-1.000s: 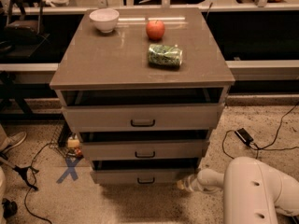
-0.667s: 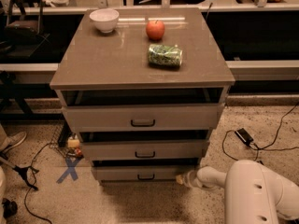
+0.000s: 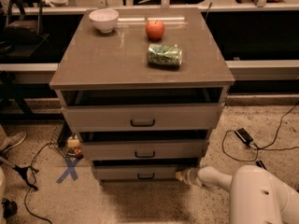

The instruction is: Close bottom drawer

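Note:
The bottom drawer (image 3: 140,173) is the lowest of three grey-brown drawers in the cabinet, with a small dark bar handle (image 3: 145,176) at its centre. It stands slightly out, with a dark gap above its front. The middle drawer (image 3: 145,150) and top drawer (image 3: 142,117) also stand out a little. My gripper (image 3: 180,175) reaches in from the lower right on a white arm (image 3: 219,178). Its tip rests at the right end of the bottom drawer's front.
On the cabinet top (image 3: 107,59) stand a white bowl (image 3: 103,19), a red apple (image 3: 154,30) and a green packet (image 3: 164,55). A blue X (image 3: 69,170) marks the floor at left. Cables and a black adapter (image 3: 244,136) lie on the floor at right.
The bottom drawer front has gone back a little toward the cabinet, and my gripper has moved forward with it along the drawer's right end.

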Motion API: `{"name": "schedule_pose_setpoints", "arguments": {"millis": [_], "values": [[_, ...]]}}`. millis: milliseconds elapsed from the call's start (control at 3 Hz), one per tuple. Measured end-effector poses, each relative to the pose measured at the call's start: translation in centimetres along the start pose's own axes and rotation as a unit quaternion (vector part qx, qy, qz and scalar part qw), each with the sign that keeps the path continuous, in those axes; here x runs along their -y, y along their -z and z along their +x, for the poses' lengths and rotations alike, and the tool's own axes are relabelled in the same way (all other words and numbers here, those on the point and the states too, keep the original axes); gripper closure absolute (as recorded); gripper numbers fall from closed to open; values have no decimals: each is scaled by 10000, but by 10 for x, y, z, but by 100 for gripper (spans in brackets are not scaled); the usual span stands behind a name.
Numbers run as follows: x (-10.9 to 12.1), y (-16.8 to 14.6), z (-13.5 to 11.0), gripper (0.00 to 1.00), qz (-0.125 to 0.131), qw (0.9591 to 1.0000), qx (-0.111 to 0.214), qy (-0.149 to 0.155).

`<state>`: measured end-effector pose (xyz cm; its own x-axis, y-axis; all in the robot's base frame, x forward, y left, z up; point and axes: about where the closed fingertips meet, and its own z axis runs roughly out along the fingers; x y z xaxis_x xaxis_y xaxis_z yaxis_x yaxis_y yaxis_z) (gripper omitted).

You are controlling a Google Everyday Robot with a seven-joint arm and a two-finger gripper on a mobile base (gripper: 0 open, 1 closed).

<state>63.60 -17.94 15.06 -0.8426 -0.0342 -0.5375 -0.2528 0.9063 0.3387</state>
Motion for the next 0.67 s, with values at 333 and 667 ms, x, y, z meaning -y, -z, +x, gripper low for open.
{"name": "schedule_pose_setpoints", "arguments": {"millis": [333,667], "values": [[0,0,0,100,0,10000,0,0],[0,0,0,100,0,10000,0,0]]}}
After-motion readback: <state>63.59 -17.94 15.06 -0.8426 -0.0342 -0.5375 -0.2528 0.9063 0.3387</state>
